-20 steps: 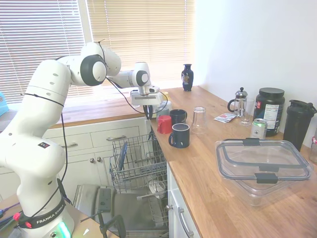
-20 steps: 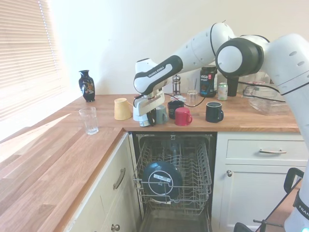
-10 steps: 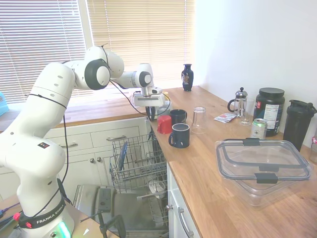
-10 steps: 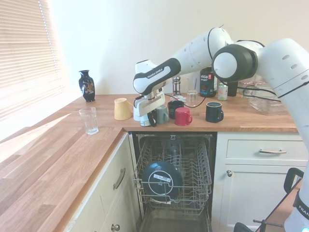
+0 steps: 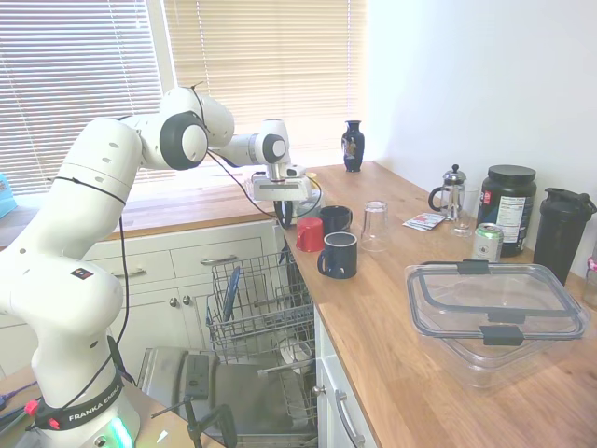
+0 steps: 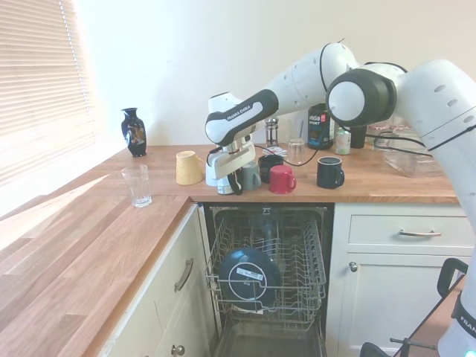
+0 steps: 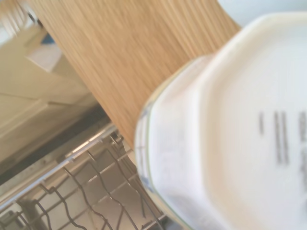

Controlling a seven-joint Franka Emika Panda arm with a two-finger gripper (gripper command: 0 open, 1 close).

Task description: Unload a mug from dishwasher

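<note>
My gripper is over the counter's front edge, above the open dishwasher. It is shut on the whitish mug, which hangs low at the counter edge. I cannot tell whether the mug touches the wood. In the wrist view the mug fills the right side, its pale base with blurred print facing the camera, and wire rack shows below. In the first exterior view the gripper hides most of the mug. The dishwasher rack is pulled out over the lowered grey door.
Close beside the gripper stand a greyish mug, a red mug and two navy mugs. A yellow cup stands nearby. An upturned glass and a lidded plastic box are farther along.
The gripper, still shut on the whitish mug, barely moved. The other mugs stayed put.
</note>
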